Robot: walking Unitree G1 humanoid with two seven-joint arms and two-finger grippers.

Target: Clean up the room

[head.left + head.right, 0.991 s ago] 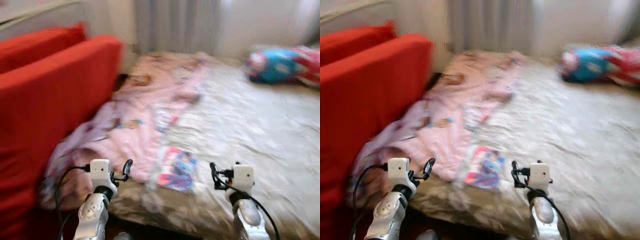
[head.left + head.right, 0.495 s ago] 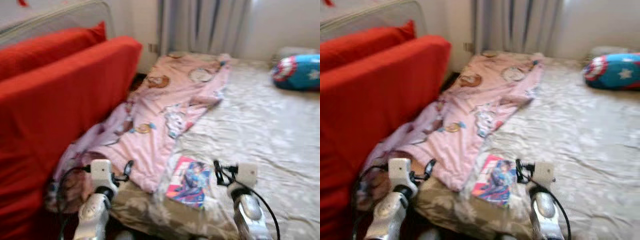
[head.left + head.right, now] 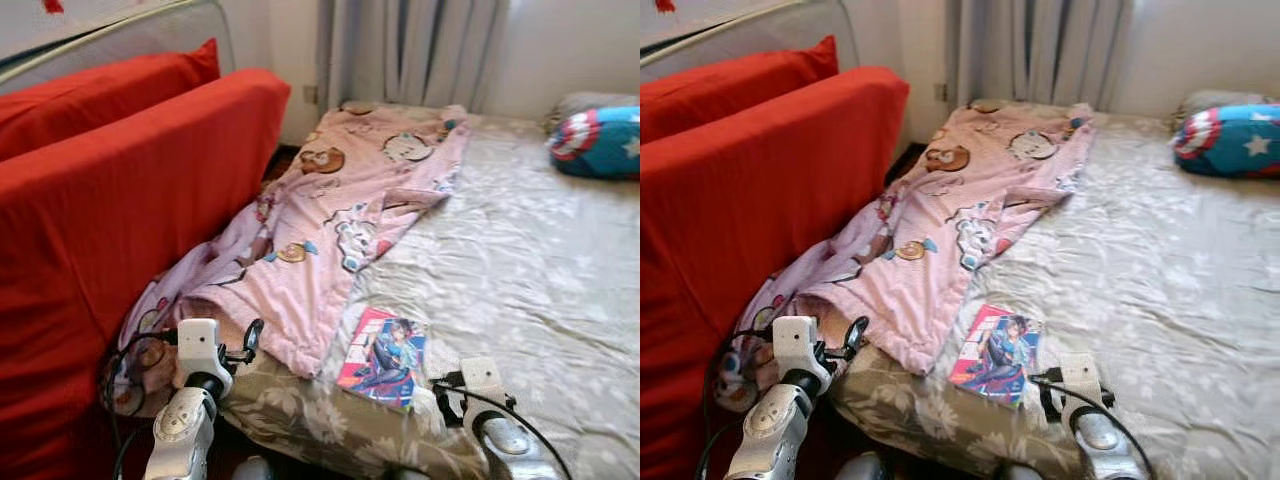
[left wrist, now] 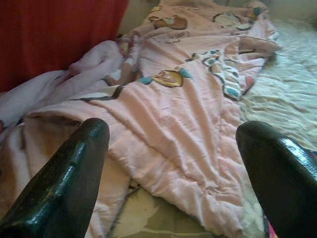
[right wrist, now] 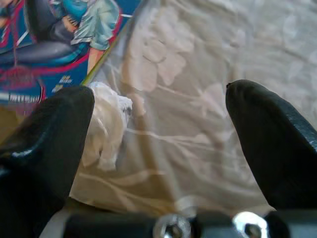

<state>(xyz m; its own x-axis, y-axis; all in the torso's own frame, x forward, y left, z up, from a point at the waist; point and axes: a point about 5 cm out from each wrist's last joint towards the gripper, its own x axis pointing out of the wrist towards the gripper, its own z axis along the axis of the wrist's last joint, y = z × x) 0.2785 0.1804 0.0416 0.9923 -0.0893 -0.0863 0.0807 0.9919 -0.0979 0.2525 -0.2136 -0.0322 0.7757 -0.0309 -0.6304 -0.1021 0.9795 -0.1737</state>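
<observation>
While the robot faces the bed [image 3: 520, 250], both arms are raised at the bottom of the head views. A pink blanket [image 3: 340, 210] runs from the upper centre of the frame down to lower left, one edge bunched against the red sofa [image 3: 120, 200] and spilling off the mattress. A comic book [image 3: 382, 357] lies flat on the sheet at lower centre, just beside the blanket's lower hem, its long axis running roughly from lower left to upper right. A small white crumpled scrap [image 5: 106, 124], perhaps tissue, lies just beside the book's near corner. A blue-and-red pillow [image 3: 598, 140] sits at the upper right of the frame, well apart from the rest. Right end effector [image 5: 158, 134]: fingers spread wide, holding nothing, poised low over the sheet with the scrap by one finger [image 5: 47, 144] and the book just beyond it. Left end effector [image 4: 173, 168]: also spread wide and empty, aimed along the blanket's folds at lower left. The governing relation: the book lies just ahead of and to the left of the right end effector [image 3: 450, 395], between the two arms but nearer the right one. Judged from this layout, the right arm is the better placed for taking the book, most readily across its short side near the closest corner. The flat cover on soft bedding may be hard to get a finger under.
</observation>
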